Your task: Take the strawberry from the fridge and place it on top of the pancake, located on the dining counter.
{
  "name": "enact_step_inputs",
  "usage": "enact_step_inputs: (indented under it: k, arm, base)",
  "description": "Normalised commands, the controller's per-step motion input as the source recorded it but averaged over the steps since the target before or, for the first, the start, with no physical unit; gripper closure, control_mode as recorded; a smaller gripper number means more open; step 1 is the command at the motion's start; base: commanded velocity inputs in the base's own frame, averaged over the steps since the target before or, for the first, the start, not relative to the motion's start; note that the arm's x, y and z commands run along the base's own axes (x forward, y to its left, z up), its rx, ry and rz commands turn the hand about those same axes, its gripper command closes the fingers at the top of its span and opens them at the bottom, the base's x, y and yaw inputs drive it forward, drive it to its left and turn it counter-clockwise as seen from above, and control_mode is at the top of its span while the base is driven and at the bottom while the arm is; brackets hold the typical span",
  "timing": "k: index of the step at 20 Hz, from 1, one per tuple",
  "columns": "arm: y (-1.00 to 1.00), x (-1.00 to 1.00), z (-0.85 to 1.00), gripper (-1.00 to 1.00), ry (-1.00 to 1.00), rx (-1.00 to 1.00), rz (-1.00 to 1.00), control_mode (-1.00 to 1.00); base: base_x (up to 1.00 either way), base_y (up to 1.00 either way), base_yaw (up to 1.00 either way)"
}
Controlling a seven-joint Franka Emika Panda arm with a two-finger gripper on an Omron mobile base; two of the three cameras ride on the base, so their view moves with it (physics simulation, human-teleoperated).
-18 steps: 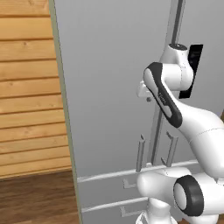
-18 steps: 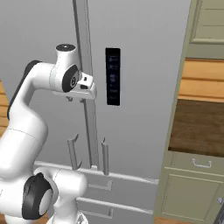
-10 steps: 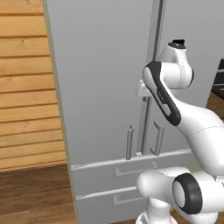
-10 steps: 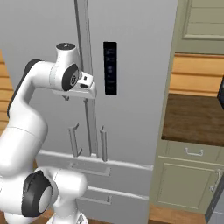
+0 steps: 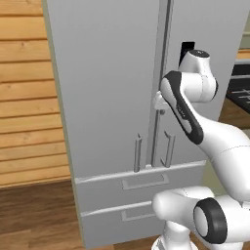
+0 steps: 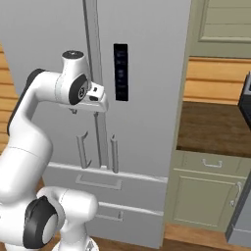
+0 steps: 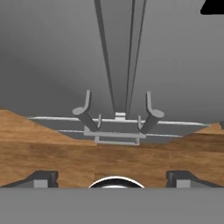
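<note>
Gripper [image 7: 111, 177] fingers are held wide apart before the closed fridge [image 5: 107, 88]; nothing is gripped. Its stiff, heavy door should probably be pulled by the vertical handle [image 5: 168, 149].

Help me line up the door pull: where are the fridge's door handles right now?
The two vertical bar handles flank the centre seam of the closed fridge, just above its drawers. In the right base view they sit below the arm's tool.

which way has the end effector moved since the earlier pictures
Yes, rightward. In the left base view the end effector sat well left of the fridge door seam; now it is beside it. The whole view shifted, so the base carried it.
</note>
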Motion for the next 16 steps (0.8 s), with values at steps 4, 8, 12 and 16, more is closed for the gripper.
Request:
enact_step_inputs:
  k: [4,8,12,16]
  arm:
    - [0.0,0.0,0.0,-1.0,0.0,0.0,0.0,1.0]
    - [0.0,0.0,0.0,-1.0,0.0,0.0,0.0,1.0]
    - [0.0,0.0,0.0,-1.0,0.0,0.0,0.0,1.0]
    - [-0.41,-0.01,-0.49,-1.0,0.0,0.01,0.0,-1.0]
  base:
    - [-0.34,-0.64,0.0]
    - [-0.23,-0.33,0.0]
    - [-0.16,-0.28,0.0]
    - [0.0,-0.1,0.0]
